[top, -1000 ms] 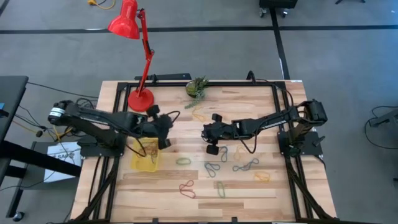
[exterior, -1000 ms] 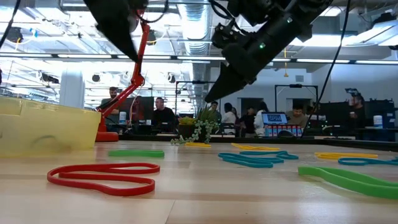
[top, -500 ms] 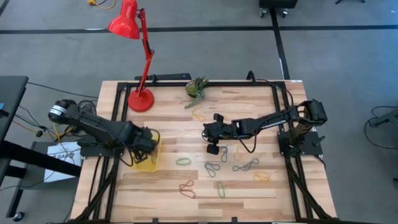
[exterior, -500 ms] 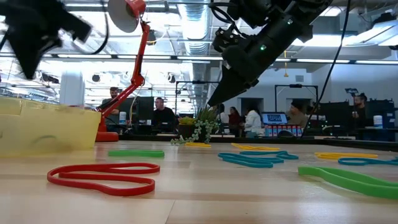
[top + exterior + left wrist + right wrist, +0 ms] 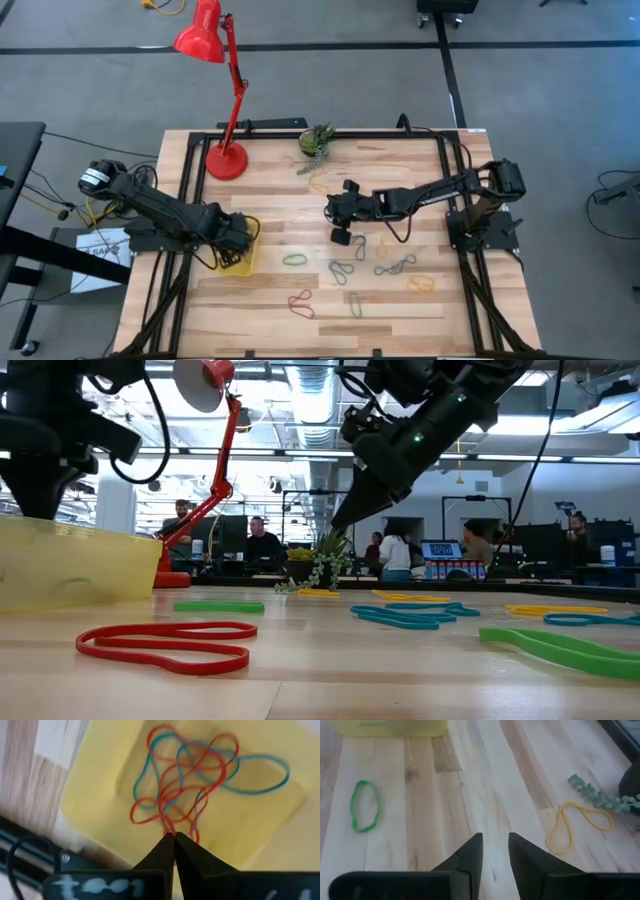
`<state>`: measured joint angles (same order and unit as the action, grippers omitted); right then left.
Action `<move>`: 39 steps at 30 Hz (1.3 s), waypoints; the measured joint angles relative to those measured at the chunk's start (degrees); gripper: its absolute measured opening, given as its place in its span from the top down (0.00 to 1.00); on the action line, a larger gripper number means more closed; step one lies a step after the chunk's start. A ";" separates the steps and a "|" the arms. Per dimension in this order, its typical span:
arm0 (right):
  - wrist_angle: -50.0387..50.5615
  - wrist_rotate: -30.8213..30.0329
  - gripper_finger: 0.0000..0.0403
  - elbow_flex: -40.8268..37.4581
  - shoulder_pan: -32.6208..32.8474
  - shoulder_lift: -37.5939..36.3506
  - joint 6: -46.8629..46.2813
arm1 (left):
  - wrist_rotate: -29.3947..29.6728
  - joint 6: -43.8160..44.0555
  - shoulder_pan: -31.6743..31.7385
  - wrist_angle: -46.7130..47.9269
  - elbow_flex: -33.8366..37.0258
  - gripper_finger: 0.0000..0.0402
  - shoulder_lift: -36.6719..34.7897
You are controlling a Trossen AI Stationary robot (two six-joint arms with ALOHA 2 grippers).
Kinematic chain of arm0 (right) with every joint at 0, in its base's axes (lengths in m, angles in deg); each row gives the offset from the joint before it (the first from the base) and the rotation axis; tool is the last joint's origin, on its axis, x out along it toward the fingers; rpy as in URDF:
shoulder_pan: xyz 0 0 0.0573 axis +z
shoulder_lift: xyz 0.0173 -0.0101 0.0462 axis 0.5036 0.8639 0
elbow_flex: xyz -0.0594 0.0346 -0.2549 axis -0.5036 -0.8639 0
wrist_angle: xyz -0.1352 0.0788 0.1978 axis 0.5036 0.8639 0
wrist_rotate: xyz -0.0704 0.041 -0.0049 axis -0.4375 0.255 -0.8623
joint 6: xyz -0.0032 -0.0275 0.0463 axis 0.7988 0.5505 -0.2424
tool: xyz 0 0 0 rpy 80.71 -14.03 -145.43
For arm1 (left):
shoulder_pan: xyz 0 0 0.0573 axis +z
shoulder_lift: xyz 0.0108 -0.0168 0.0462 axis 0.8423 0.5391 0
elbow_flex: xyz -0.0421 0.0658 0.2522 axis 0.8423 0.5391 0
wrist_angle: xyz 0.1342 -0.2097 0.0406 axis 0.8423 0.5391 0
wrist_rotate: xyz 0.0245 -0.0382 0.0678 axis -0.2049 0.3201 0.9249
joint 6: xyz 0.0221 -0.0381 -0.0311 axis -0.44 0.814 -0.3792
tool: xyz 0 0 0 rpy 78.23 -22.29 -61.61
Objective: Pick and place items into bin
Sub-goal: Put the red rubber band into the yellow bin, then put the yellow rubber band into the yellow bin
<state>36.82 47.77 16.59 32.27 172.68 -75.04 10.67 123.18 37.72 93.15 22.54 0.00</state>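
Left tool (image 5: pixel 173 837) pinched shut over tangled red-blue rubber loops (image 5: pixel 190 775) in translucent yellow tray (image 5: pixel 100 795).

Green loop on wood (image 5: pixel 290 225) between bin (image 5: pixel 243 262) and right hand (image 5: pixel 340 212)

Grey floor (image 5: pixel 330 90) surrounds the wooden table (image 5: pixel 400 305); a red lamp (image 5: pixel 205 35) stands at eleven o'clock. Beyond, people (image 5: pixel 264 545) sit under ceiling lights (image 5: pixel 560 425).

One shallow translucent yellow plastic tray (image 5: pixel 247 258) is holding a tangle of thin red and blue rubber-band loops (image 5: pixel 185 785), too twisted to count. Beside the tray, roughly nine loose loops (image 5: pixel 294 260) are lying on one wooden counter (image 5: pixel 270 200), which is also carrying one red desk lamp (image 5: pixel 226 160) and one green plant-like clump (image 5: pixel 317 140).
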 joint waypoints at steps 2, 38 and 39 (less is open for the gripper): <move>-0.23 0.00 0.78 0.00 -0.51 0.00 -0.01 | 1.40 -0.67 0.00 -1.53 0.00 1.00 0.00; -2.37 5.40 0.78 2.99 -10.74 1.05 7.48 | 32.19 -15.60 2.84 -17.40 -11.45 0.71 -0.06; -2.59 9.10 0.78 2.84 -12.03 2.16 6.83 | 33.10 -16.67 3.22 -17.38 -12.02 0.71 -0.06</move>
<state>34.23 56.87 19.44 20.24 174.83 -68.21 43.77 106.51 40.94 75.77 10.52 -0.05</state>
